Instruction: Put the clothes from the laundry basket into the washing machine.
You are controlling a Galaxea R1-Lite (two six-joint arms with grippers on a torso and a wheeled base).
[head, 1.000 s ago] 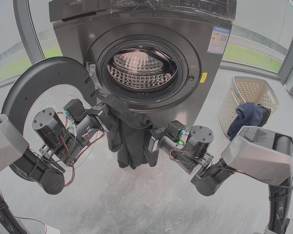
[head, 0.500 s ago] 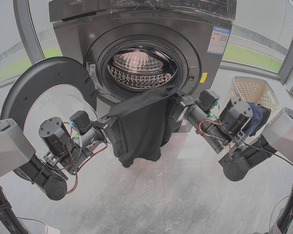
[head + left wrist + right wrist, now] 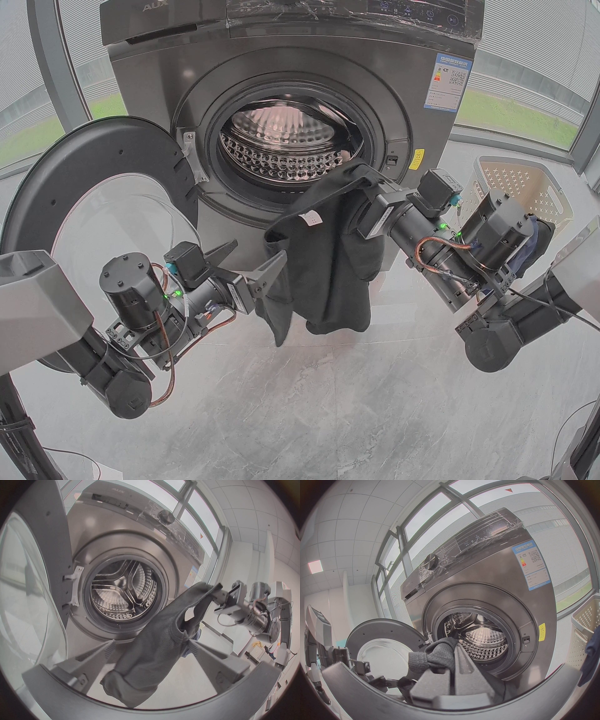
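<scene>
One black garment [image 3: 325,262] hangs from my right hand [image 3: 367,189], which is clamped on its top edge just before the drum [image 3: 287,144] of the washing machine [image 3: 400,112]. My left hand [image 3: 252,259] is spread apart, just beside the cloth. The drum looks empty, and a blue garment [image 3: 509,234] waits in the laundry basket [image 3: 500,181].

The left gripper [image 3: 259,250] now gapes, its hold gone from the black garment [image 3: 331,275], which hangs below the right gripper [image 3: 370,186] alone.
</scene>
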